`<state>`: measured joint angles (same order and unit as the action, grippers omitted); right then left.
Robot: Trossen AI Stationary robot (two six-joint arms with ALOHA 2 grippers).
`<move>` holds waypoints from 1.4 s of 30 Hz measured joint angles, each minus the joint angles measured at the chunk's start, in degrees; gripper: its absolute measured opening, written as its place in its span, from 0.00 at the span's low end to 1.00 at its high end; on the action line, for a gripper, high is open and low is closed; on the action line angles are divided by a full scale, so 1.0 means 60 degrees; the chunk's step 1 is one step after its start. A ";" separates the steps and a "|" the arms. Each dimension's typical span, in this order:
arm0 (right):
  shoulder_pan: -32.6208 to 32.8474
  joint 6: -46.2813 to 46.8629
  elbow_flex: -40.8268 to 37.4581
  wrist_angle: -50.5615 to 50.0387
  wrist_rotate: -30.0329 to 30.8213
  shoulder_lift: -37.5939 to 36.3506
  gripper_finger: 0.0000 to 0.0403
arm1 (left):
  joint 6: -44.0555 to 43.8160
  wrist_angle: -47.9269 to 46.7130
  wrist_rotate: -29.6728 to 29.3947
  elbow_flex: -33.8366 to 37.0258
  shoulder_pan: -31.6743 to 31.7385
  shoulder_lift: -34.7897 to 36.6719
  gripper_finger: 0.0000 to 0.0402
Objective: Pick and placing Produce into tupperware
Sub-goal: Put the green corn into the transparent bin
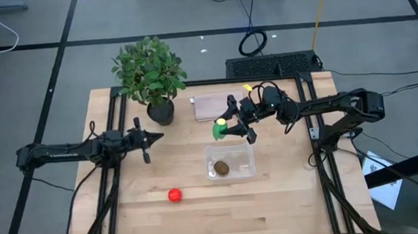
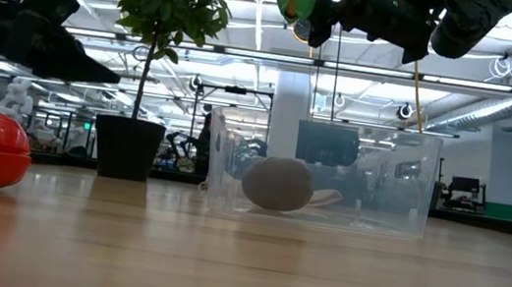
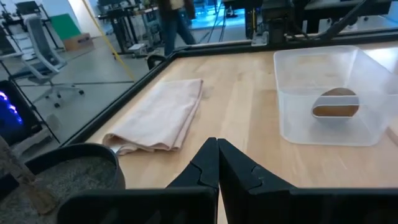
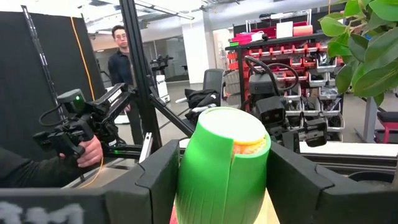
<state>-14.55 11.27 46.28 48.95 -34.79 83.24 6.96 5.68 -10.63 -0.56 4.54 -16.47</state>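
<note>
Three produce: kiwi (image 1: 220,168) in tupperware (image 1: 247,153), green piece (image 1: 219,128) in right hand (image 1: 235,129), red one (image 1: 175,195) on table (image 1: 290,200).

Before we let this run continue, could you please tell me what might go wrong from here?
1. The right pincer holds the green piece high above the table, short of the tupperware; released here, it would likely miss.
2. The kiwi already fills part of the tupperware, so the green piece could bounce off it.
3. The red piece lies far off, nearer the shut left pincer.
</note>
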 joint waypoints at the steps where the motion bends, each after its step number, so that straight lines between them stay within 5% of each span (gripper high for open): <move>1: 0.0000 0.0000 0.0000 -0.0004 0.0000 0.0000 0.48 | 0.0015 0.0004 -0.0013 0.0000 0.0000 0.0000 0.00; 12: 0.0000 0.0000 0.0000 0.0003 0.0000 -0.0009 0.48 | 0.0040 0.0072 -0.0063 -0.0004 0.0000 0.0000 0.05; 20: -0.0226 -0.0120 0.0020 -0.1030 0.0000 -0.1407 0.48 | -0.0044 0.0055 -0.0070 -0.0004 0.0000 0.0000 0.02; 27: -0.0635 -0.0368 0.1115 -0.3920 0.0031 -0.2748 0.47 | -0.0116 0.0075 -0.0070 -0.0004 0.0000 0.0000 0.02; 42: -0.0645 -0.1828 0.4210 -0.9223 0.0336 -0.3101 0.47 | -0.0292 0.0068 -0.0074 -0.0007 0.0000 0.0000 0.06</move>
<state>-18.41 0.30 71.54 -6.39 -32.77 64.64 5.21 6.09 -11.07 -0.60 4.54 -16.47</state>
